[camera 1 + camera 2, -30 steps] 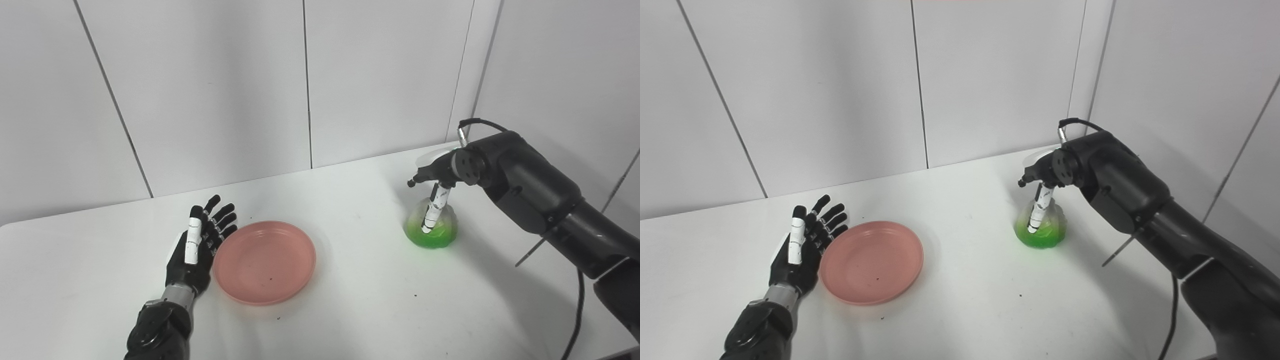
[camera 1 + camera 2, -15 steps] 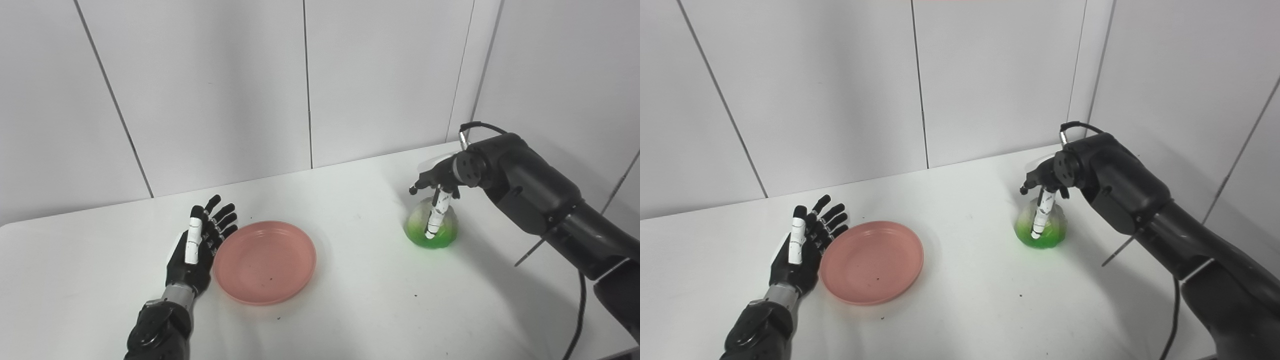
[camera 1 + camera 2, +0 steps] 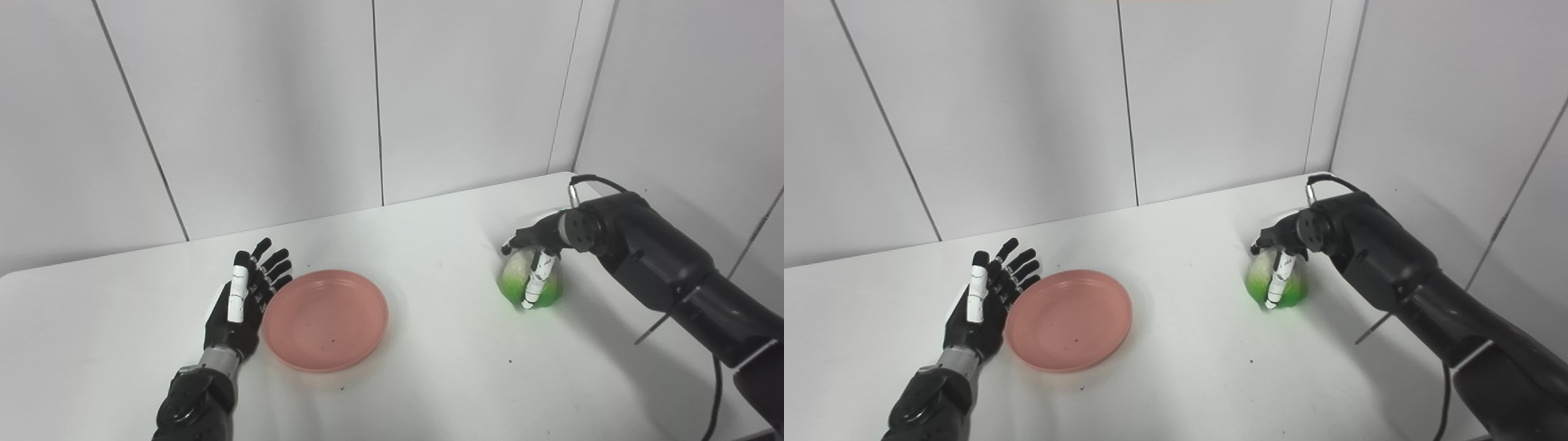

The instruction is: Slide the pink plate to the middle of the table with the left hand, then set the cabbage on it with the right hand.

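Behind the right hand (image 3: 538,257), most of the cabbage (image 3: 520,275) top hidden; far-side fingers out of sight, so grip not readable, only the white thumb (image 3: 533,282) seen lying across the front. Right arm cut off at the lower right edge, left arm at the bottom edge. Under the left hand (image 3: 242,300), contact with the pink plate (image 3: 324,318) rim too fine to tell.

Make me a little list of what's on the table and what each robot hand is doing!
plate: pink plate, empty, flat on the white table
cabbage: green cabbage, right of the plate, apart from it
left hand: left hand, open, fingers spread, at the plate's left rim
right hand: right hand, over the cabbage, thumb in front of it
cabbage on plate: not yet
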